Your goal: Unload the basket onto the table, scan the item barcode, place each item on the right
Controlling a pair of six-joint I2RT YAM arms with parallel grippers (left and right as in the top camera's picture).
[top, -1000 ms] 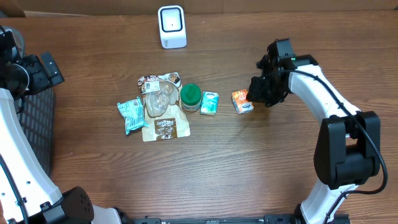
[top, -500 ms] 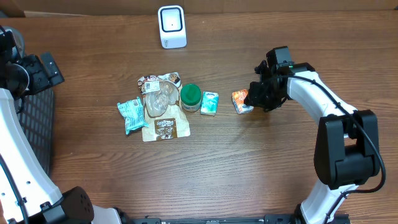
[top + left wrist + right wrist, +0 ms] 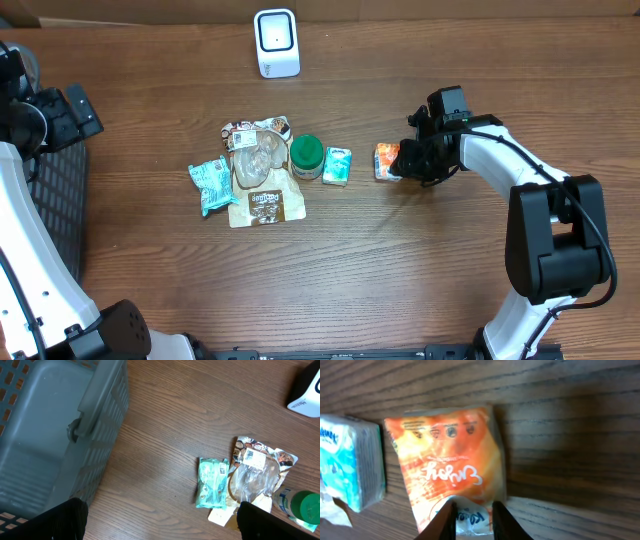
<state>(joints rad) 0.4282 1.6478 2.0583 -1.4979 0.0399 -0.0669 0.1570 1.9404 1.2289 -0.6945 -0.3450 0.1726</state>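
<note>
The orange packet (image 3: 387, 161) lies flat on the bench (image 3: 330, 280), on the robot's side of the scanner (image 3: 276, 43) and off to its right. It stands apart from the other goods, which lie more directly on the robot's side of the scanner.

The right gripper (image 3: 472, 521) is down on the packet. In the right wrist view its jaws sit at one short end, where the print turns white, and a narrow strip of wrapper shows between the two fingertips (image 3: 448, 519). The packet's long axis runs straight away from the jaws, so most of its body lies beyond them. The jaws are drawn close together, but the packet looks flat on the wood, and I cannot tell whether they already pinch it or only rest on it.

The left gripper (image 3: 165, 527) hangs far to the left of the scanner, beside a grey basket (image 3: 45, 435). Its jaws are spread wide with nothing between them. The right arm is much the nearer one, so the lift falls to it.

The lift seems to turn on this end-on hold. Taken by one short end, the packet is likely to hang from the jaws. To reach the scanner it has to travel away from the robot and leftward. No barcode shows on the upward face.
</note>
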